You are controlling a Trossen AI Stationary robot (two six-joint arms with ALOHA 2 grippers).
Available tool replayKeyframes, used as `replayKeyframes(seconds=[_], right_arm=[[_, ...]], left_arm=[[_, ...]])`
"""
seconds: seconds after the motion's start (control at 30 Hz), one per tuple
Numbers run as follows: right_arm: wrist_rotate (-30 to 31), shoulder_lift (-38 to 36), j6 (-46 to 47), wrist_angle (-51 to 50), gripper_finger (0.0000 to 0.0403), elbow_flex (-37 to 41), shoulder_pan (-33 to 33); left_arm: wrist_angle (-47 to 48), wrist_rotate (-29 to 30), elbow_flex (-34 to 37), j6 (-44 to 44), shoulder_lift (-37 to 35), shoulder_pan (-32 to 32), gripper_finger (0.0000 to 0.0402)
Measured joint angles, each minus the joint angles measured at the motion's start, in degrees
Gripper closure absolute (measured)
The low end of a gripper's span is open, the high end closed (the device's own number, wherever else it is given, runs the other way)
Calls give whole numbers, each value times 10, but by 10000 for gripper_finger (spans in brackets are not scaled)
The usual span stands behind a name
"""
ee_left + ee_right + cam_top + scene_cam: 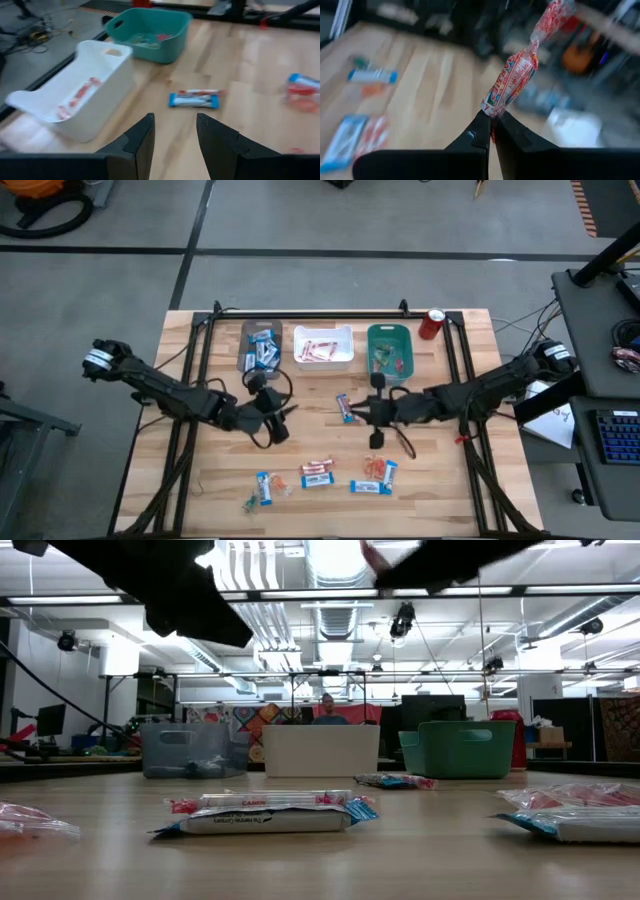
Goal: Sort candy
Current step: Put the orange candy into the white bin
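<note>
The right gripper (491, 131) is clenched on one end of a red-and-white twisted candy (512, 82), whose long axis runs straight out from the fingertips with the free twisted end pointing away from the gripper. From above, this gripper (376, 414) hangs over the bench (450, 490) just in front of the teal bin (390, 332), which already has a few small sweets inside.

The left gripper (175, 137) is released, its two fingers apart with nothing between them, and it sits in front of the grey bin (261, 347), well to the left of the teal bin. Ahead of it lies a blue-and-white bar (193, 100) with a red-and-white bar (201, 92) touching its far side, both flat on the bench with their long axes parallel.

The white bin (323, 345), between the grey and teal bins, contains red-and-white bars. A scatter of loose candy (320, 476) lies along the bench's near edge, far from the teal bin. A red can (432, 324) stands just right of the teal bin.
</note>
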State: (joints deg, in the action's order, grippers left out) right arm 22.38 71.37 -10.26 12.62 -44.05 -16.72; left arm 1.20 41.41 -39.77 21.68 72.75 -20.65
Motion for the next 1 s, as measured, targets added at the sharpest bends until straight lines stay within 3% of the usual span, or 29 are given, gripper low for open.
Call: replayKeyframes(seconds=[0.13, 0.3, 0.47, 0.87, 1.0], right_arm=[[-68, 7, -78, 155, 391, 15, 28], [-180, 38, -79, 304, 390, 26, 45], [-182, 72, -45, 344, 390, 19, 48], [-160, 85, -32, 344, 390, 12, 113], [-104, 99, -24, 343, 390, 12, 161]], left_arm=[[-68, 0, 0, -10, 34, -42, 272], [-159, -1, 0, -37, 84, -81, 272], [-223, -1, 0, -46, 124, -93, 272], [-232, 1, 0, -42, 133, -99, 272], [-220, 1, 0, -34, 130, -103, 272]])
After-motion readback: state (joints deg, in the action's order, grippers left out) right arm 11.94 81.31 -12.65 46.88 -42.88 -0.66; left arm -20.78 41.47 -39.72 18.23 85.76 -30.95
